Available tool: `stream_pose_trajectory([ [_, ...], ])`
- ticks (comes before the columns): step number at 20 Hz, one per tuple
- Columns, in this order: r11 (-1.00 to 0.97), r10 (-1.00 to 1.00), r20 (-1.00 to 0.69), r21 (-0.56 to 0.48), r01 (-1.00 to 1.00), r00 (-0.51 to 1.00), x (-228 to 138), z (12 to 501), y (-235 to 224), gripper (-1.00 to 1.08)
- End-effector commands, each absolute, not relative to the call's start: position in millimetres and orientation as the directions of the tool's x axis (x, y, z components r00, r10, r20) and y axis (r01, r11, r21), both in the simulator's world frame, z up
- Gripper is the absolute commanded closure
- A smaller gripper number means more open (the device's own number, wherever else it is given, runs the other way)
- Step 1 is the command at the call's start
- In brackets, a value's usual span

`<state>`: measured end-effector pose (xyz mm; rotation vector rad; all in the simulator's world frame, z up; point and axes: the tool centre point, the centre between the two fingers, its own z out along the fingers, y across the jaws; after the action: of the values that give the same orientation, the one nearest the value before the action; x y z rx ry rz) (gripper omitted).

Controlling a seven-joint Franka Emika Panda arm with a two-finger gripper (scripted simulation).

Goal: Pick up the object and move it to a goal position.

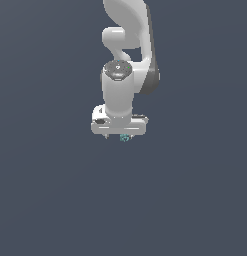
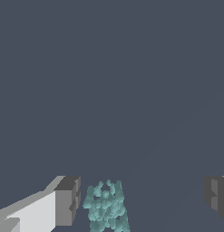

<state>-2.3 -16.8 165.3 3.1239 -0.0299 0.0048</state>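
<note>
The arm (image 1: 126, 60) is hanging straight down in the exterior view, with the gripper (image 1: 120, 136) at its lower end and the object (image 1: 125, 137) showing as a speck of teal just under the hand. No table edge, corner or goal marker is showing; the background is one flat dark grey, so it is not possible to say from these views whether the object is resting on a surface or floating clear of one.

In the wrist view the jaws are standing wide apart. One finger (image 2: 67, 200) is sitting just beside the object (image 2: 105, 207), with a narrow dark gap between them, and the other finger (image 2: 216, 198) is well apart on the far side. Nothing is being held. The object is lying between the fingers, but much nearer the one than the other.

The object is looking like a knobbly cluster of small rounded lumps, far smaller than the hand. It is probably very light, and likely rigid, though the render is not settling that. The bumpy outline is offering no flat faces, so the pads would be bearing on a few high points only, and it could roll or squirt out under an off-centre squeeze. Taking it across its broadest middle, after centring the hand over it, seems the safest hold.
</note>
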Motion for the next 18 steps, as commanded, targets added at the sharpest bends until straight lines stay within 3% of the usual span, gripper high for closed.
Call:
stream_pose_trajectory([
  [1, -1.000, -0.008, 0.002, 0.016, -0.008, 1.000, -8.1, 159.9, -14.8, -0.92],
  [18, -0.992, 0.130, 0.000, 0.003, 0.130, 0.992, -91.3, 100.8, 7.1, -0.92],
])
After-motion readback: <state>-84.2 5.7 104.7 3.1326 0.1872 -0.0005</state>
